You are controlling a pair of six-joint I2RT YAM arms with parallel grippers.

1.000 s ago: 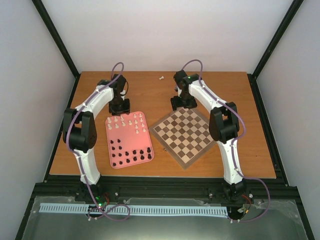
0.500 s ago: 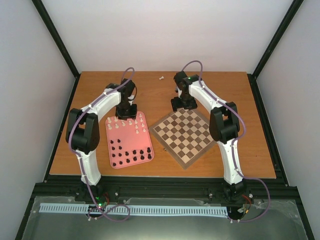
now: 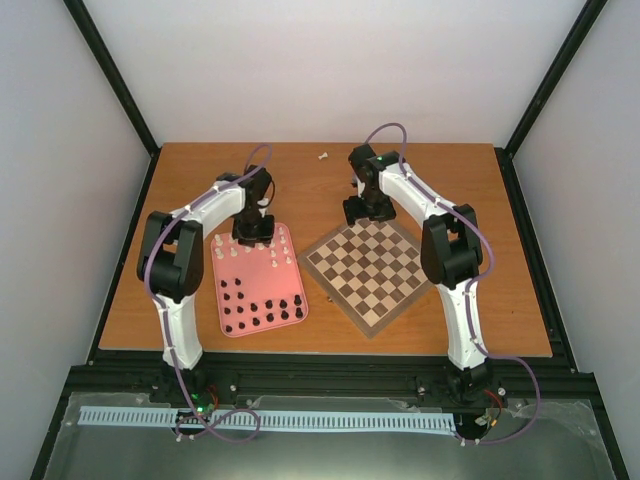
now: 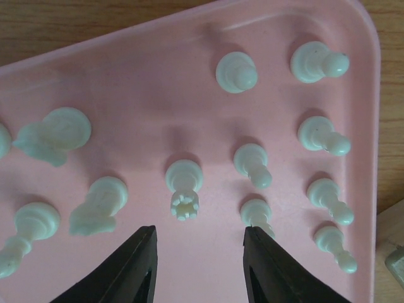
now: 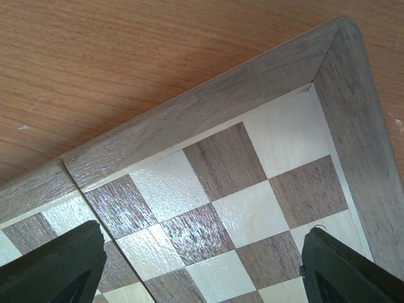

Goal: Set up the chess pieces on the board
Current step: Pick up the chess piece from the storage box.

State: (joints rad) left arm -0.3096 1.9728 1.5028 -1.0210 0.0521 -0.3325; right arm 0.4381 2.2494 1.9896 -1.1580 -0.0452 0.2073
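1. Left tool (image 4: 199, 235): black fingers apart, nothing between them, low over pink rounded-corner plastic tray (image 4: 126, 88).
2. 12 o'clock, just beyond the gap: small cream-white crowned chess piece (image 4: 184, 189), upright, not touched.
3. 1–3 o'clock of the tool: cream pawn-like pieces (image 4: 322, 136). 9–10 o'clock: cream horse-head pieces (image 4: 53, 132). All on the tray.
4. Top view: small black chess pieces (image 3: 262, 310) sit in the tray's 6 o'clock half.
5. Right tool (image 5: 203, 237): fingers wide apart, holding nothing, above the 12 o'clock corner of square wooden chessboard with dark and pale squares (image 5: 208, 113).
6. Chessboard lies corner-on on brown wooden desk (image 3: 500, 200), at 3 o'clock of the tray, close beside it.
7. One tiny cream piece (image 3: 323, 155) lies alone on the desk, 11 o'clock of the right tool, apart from the chessboard.
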